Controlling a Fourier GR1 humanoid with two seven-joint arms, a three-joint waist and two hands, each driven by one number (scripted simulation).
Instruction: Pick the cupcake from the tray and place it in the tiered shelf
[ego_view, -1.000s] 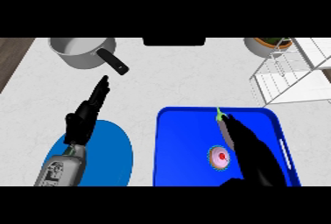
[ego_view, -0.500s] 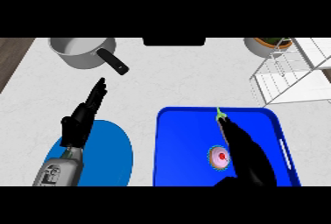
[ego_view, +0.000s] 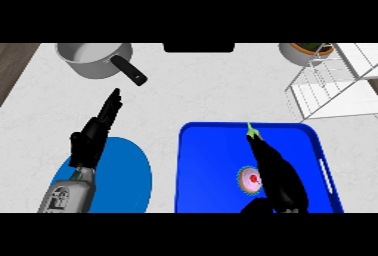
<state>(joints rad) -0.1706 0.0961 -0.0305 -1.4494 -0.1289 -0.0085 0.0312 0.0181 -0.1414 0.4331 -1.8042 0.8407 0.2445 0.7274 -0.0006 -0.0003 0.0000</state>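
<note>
Pot (ego_view: 92, 60): grey with a black handle, on the white surface (ego_view: 207, 95), well beyond the far left corner of the tray (ego_view: 193, 165).
Left hand (ego_view: 90, 142): left of the tray; fingers (ego_view: 111, 107) straight and close together, holding nothing.
Plate (ego_view: 122, 175): blue and round, just left of the tray, under the left hand.
Cupcake (ego_view: 251, 179): on the tray, in its near half.
Eggplant (ego_view: 277, 167): dark, lying on the tray just right of the cupcake, green stem towards the tray's far rim.
Right hand (ego_view: 260, 206): black, over the tray, just right of the cupcake, covering most of the eggplant; I cannot tell whether it is open or curled.
Tiered shelf (ego_view: 325, 92): white wire, beyond the tray's far right corner.
</note>
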